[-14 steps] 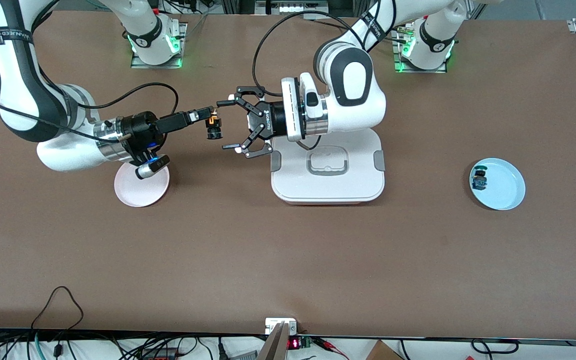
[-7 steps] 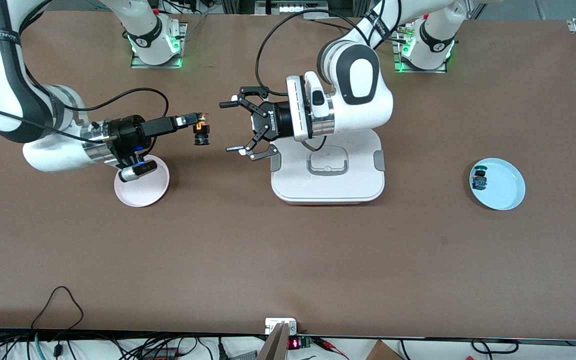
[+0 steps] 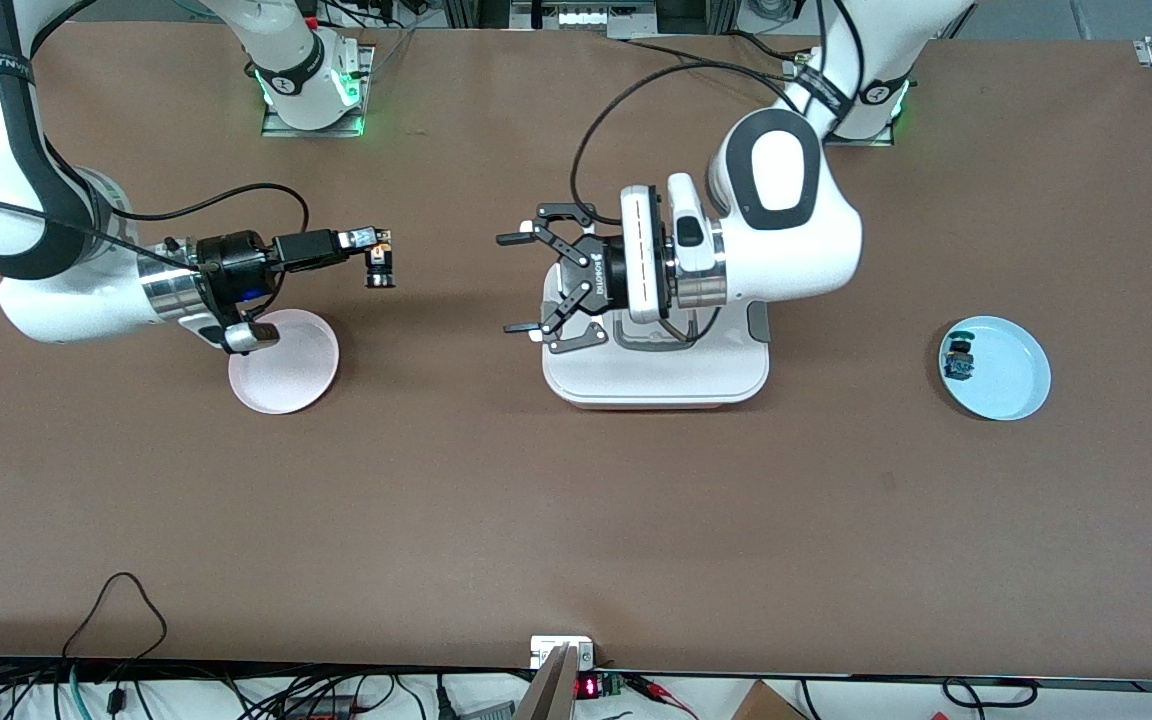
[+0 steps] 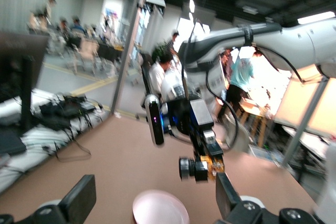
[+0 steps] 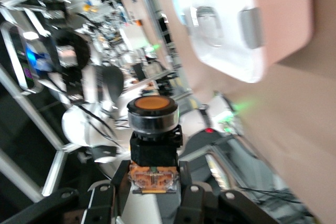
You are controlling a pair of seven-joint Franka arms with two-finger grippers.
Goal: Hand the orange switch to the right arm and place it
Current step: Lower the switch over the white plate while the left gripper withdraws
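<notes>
**Between the right jaws, the switch hung with the plate just below and to one side**

Between the fingers of the right gripper (image 3: 373, 243) the orange switch (image 3: 379, 268) was clamped, up in the air over bare table. The right wrist view showed the grip well: the two fingers pinched the coppery contact end, and the black body with its round orange cap (image 5: 153, 104) stood out past the fingertips. So the long axis of the switch ran crosswise to the fingers, cap end away from them.

The pink plate (image 3: 308, 372) lay on the table close to this gripper, under its wrist and a little toward the front camera from the jaws. I judge that this short way, down and back along the gripper's own line toward its wrist, was what the coming move turned on. The right arm was the near one, and it already had the part.

The left gripper (image 3: 525, 283) hovered over the edge of the white lidded box (image 3: 656, 380), jaws spread wide and holding nothing. It was well apart from the switch and drawing further away. The blue plate (image 3: 1011, 370) with a small part on it lay at the left arm's end, not involved.
</notes>
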